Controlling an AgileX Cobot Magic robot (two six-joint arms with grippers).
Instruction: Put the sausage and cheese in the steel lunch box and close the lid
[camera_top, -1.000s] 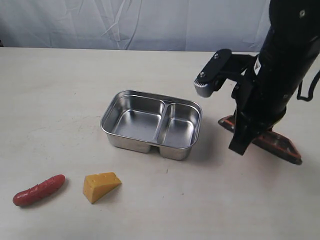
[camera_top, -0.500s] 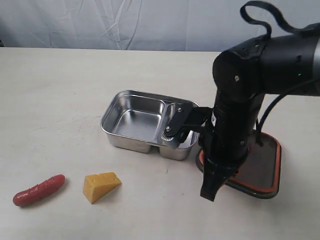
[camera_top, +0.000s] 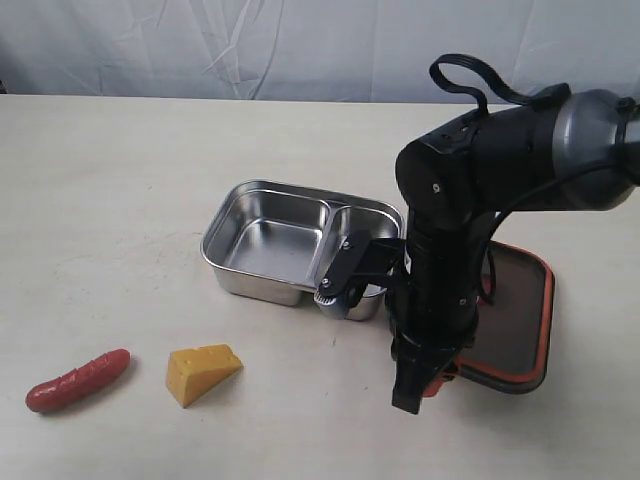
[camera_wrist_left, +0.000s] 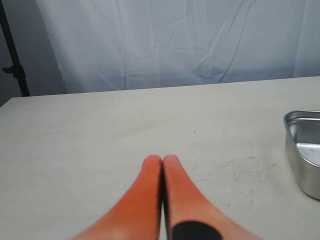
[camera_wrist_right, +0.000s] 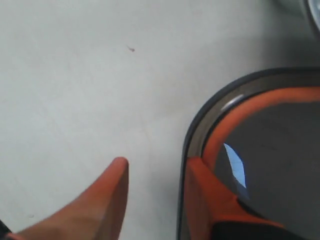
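The dark red sausage (camera_top: 78, 381) lies at the table's front left, and the yellow cheese (camera_top: 202, 372) wedge sits just right of it. At the centre stands the steel lunch box (camera_top: 262, 188), both compartments bare; its corner also shows as the lunch box (camera_wrist_left: 300, 150) in the left wrist view. Right of it the dark lid (camera_top: 515, 310) lies flat, orange seal up. My right gripper (camera_wrist_right: 156, 165) is open astride the lid (camera_wrist_right: 280, 150) edge, one finger on the rim, one over bare table. My left gripper (camera_wrist_left: 161, 160) is shut on nothing.
My right arm (camera_top: 450, 230) stands between box and lid, and it hides the box's right end and the lid's left side. A white cloth (camera_top: 300, 40) hangs behind the table. The left arm is out of the exterior view.
My right arm has swung down and toward the front left. The lid has shifted and now lies flat beside the box, its edge between my open fingers.
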